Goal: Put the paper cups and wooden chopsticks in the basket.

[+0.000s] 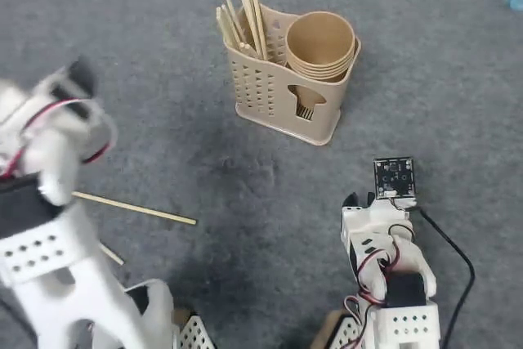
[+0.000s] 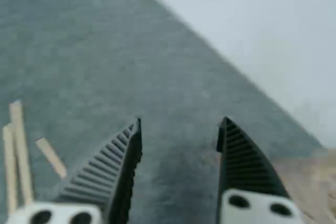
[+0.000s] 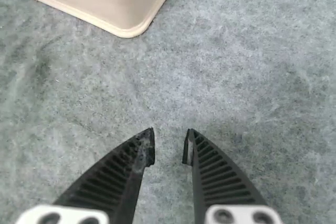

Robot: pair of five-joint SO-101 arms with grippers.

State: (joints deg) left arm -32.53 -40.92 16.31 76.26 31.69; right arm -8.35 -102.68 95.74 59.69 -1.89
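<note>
Currently we see the left gripper (image 2: 181, 124) fingers spread wide, right gripper (image 3: 169, 145) fingers narrowly parted; two wooden chopsticks lie on the tabletop (image 1: 253, 202).

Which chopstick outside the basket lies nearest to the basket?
The long chopstick lying in the open on the mat. The second chopstick peeks out from under the left arm, farther from the basket.
</note>
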